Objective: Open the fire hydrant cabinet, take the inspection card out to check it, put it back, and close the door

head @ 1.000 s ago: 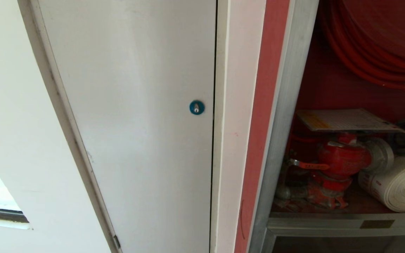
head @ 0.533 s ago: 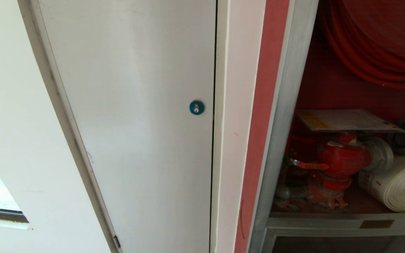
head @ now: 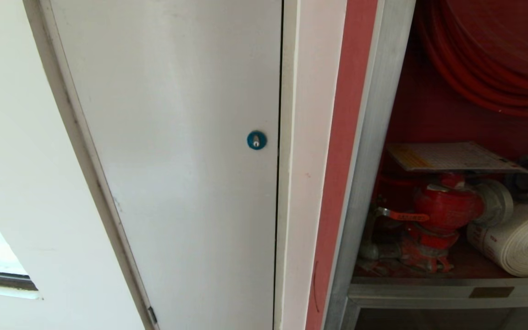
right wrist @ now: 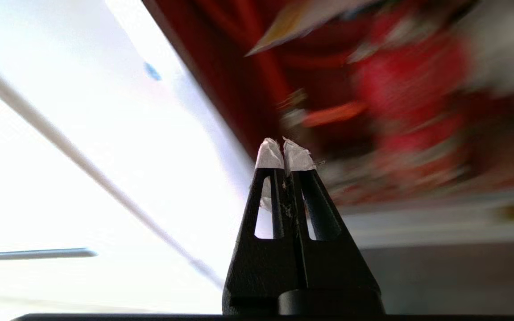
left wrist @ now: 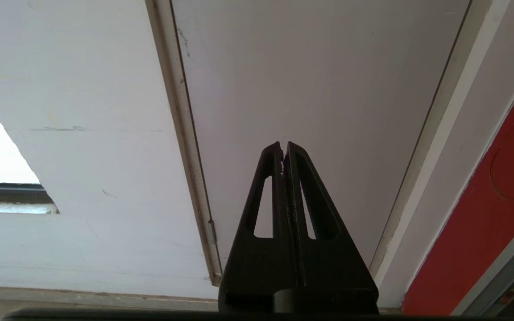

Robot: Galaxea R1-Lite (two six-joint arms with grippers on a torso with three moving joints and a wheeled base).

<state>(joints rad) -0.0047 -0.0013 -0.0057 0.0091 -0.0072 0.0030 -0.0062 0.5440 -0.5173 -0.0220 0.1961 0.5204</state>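
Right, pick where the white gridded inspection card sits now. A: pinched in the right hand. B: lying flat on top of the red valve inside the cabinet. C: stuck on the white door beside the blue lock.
B: the white gridded inspection card lies flat on the red valve; the right hand is shut on nothing.

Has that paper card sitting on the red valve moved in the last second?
No. The inspection card lies flat on top of the red valve, at the same spot beside the silver cabinet frame as before.
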